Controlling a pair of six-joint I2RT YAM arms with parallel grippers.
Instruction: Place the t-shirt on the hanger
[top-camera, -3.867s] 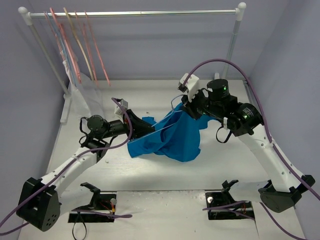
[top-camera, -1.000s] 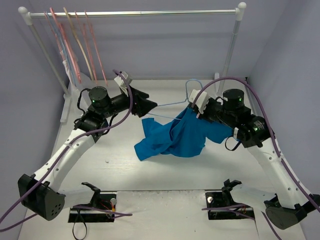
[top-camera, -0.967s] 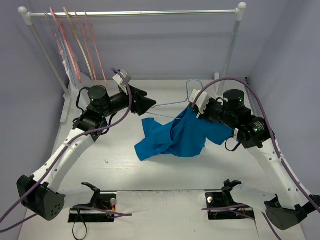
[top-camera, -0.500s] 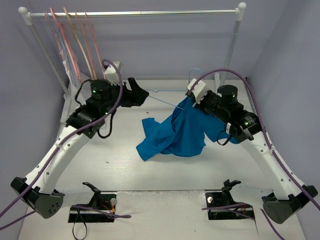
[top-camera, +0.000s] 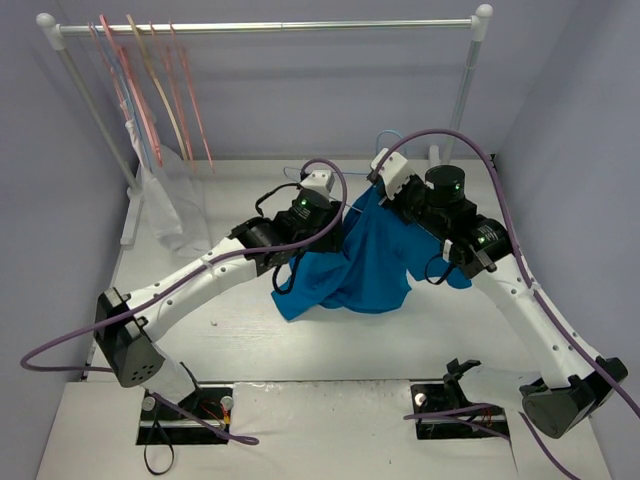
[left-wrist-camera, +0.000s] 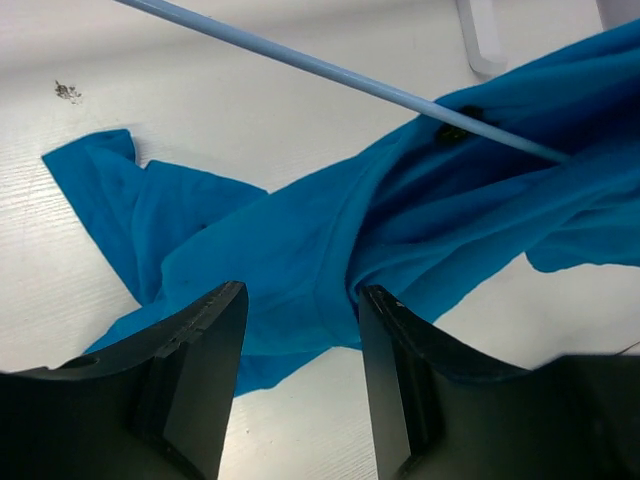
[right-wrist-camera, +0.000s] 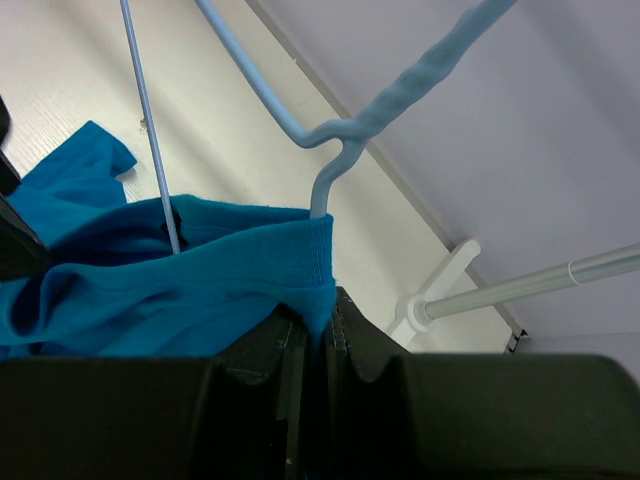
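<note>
Your right gripper (right-wrist-camera: 318, 322) is clamped on the t-shirt (top-camera: 365, 265). In the right wrist view its two fingers are pressed together, with the ribbed blue edge of the shirt pinched between them. From that grip the shirt hangs down and left. Its lower part lies bunched on the white table (top-camera: 230, 330) between the two arms, and one sleeve is spread flat on the tabletop in the left wrist view.

The hanger (right-wrist-camera: 335, 125) is light blue, and its twisted neck rises just above the pinched cloth, with the hook pointing up towards the wall. One thin arm of it runs down into the fold of the shirt. You cannot tell from these views whether the right fingers also hold the wire. In the left wrist view, a straight bar of the hanger crosses the top of the frame on a slant and enters the shirt at a dark opening in the cloth.

Your left gripper (left-wrist-camera: 300, 300) hangs over the shirt with its fingers spread apart and nothing between them. It does not touch the cloth.

At the back stands a clothes rail (top-camera: 270, 27). On its left end hang pink hangers (top-camera: 185, 95), a tan hanger (top-camera: 140, 60) and a translucent whitish garment (top-camera: 165, 200), well apart from both grippers.
</note>
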